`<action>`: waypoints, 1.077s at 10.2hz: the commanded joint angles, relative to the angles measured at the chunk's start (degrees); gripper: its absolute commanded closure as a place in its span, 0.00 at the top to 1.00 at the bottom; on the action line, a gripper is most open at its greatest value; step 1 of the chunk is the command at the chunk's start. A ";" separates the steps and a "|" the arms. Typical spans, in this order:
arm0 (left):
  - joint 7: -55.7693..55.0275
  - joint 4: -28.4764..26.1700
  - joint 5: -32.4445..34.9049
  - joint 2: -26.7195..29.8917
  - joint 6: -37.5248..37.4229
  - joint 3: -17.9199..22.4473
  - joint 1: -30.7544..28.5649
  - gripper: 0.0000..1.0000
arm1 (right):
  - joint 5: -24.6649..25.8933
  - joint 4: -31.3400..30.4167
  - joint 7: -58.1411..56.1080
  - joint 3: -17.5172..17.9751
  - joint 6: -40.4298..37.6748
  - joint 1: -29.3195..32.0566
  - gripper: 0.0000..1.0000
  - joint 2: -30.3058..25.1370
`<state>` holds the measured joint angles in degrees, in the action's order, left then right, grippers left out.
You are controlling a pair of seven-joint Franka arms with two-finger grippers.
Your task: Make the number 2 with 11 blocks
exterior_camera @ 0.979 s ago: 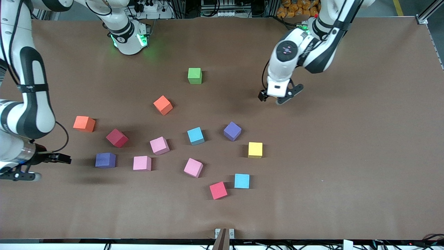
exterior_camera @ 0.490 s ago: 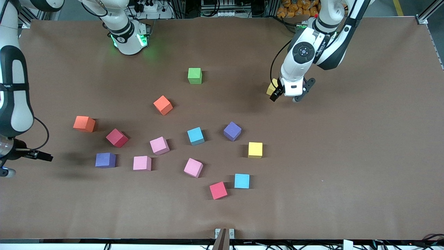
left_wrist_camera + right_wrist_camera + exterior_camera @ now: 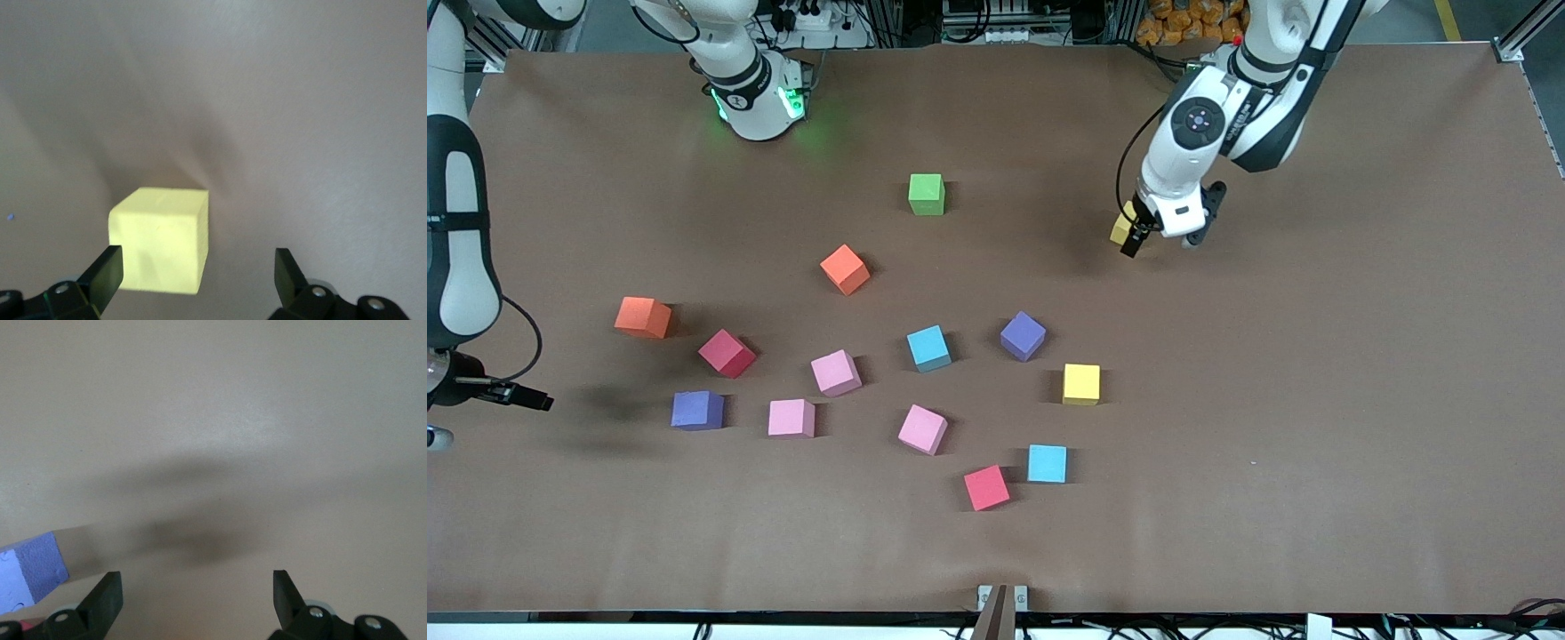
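The brown table (image 3: 1316,400) fills nearly the whole front view, and its widest bare stretch is on the right of the frame, below the left arm, with another open band running along the bottom of the frame under the lowest cubes. The blocks lie loose and apart, not formed into any figure, spread over the centre and centre-left of the frame: a green block (image 3: 926,193) upper centre, an orange block (image 3: 845,268) below it, a second orange block (image 3: 641,316) at mid-left, a dark red block (image 3: 727,353), a purple block (image 3: 697,410) lower left, three pink blocks (image 3: 836,372) (image 3: 791,418) (image 3: 922,429), a light blue block (image 3: 928,348), a second purple block (image 3: 1022,336), a yellow block (image 3: 1081,384), and a red block (image 3: 986,488) just beside a second light blue block (image 3: 1047,463) at lower centre. The left gripper (image 3: 1161,233) hangs at upper right of centre over another yellow block (image 3: 160,248), its jaws spread wide; in the left wrist view one finger (image 3: 103,273) is at the cube's side while the second stands well clear of it. The right gripper (image 3: 480,404) hovers at the frame's left edge, mid-height, over bare table near the table's end, jaws likewise spread with nothing between them.
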<state>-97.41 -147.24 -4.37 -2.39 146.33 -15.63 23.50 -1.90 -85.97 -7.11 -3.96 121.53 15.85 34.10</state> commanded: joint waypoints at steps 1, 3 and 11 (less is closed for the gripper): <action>-2.87 -2.34 -1.34 2.03 1.23 -1.33 0.41 1.00 | -0.65 0.72 -0.36 0.36 0.28 0.41 1.00 1.05; -2.87 -6.28 -1.34 2.82 4.90 -1.51 0.41 1.00 | -0.65 1.07 -0.28 0.53 0.54 -0.20 1.00 1.93; -2.87 -7.62 -1.34 2.12 7.47 -2.04 0.41 1.00 | -2.23 -0.68 0.43 0.45 3.61 -9.51 1.00 2.73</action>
<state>-100.07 -153.38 -4.37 -1.60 152.17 -17.06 23.96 -3.44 -86.11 -6.78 -3.17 124.83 7.62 36.67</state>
